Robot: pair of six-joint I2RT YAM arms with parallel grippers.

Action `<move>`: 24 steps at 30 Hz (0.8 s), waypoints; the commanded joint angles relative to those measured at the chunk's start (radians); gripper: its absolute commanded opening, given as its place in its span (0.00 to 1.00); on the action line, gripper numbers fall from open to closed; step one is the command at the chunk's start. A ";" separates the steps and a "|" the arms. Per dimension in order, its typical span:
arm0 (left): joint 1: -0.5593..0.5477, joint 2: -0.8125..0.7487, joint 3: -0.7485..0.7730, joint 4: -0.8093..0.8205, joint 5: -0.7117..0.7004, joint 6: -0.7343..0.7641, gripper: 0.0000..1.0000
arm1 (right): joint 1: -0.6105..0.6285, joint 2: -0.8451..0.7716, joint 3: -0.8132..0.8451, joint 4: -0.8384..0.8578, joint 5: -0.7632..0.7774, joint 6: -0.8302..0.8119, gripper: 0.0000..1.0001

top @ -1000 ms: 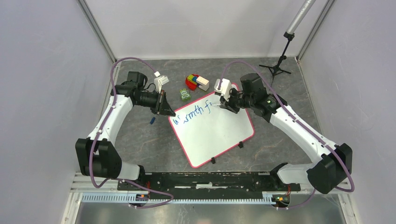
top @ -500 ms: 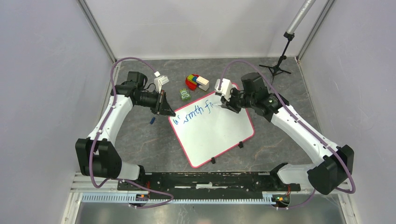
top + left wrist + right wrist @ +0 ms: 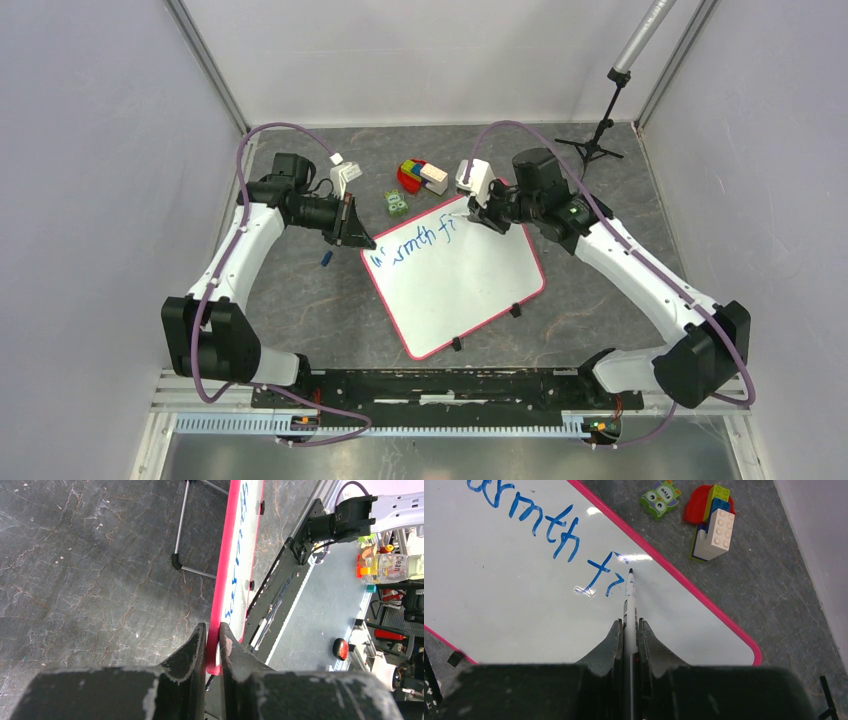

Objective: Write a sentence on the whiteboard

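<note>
- The whiteboard (image 3: 470, 290) stands propped up on the counter (image 3: 300, 300) between our two arms, set at a slant.
- We judge it thin, light and stiff, with a slick face. Pen pressure could make it slide or turn, so the rim is the place to hold it.
- Our left hand (image 3: 212, 630) is pinched narrow on the pink rim at the board's left corner, which pins it.
- Our right hand (image 3: 629, 627) is clamped on the marker (image 3: 630, 600), holding the barrel well back from the tip. The tip sits at the board, just right of the last blue stroke.
- The sentence (image 3: 544, 525) runs along the far edge and reads about "Warmth fi", so much of it is left to write.
- The marker looks smooth and slender and could twist in the grip, so we think light pressure is best.
- The toy bricks (image 3: 711, 522) and a green owl tile (image 3: 660, 497) lie just beyond the far rim, not touching it.
</note>
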 commanded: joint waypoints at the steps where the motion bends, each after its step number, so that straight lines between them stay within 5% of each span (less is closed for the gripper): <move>1: -0.006 -0.021 -0.004 0.021 -0.037 0.015 0.02 | 0.004 0.015 0.018 0.059 0.010 0.019 0.00; 24: -0.005 -0.021 -0.006 0.021 -0.040 0.020 0.02 | -0.004 -0.052 0.026 -0.002 -0.038 0.028 0.00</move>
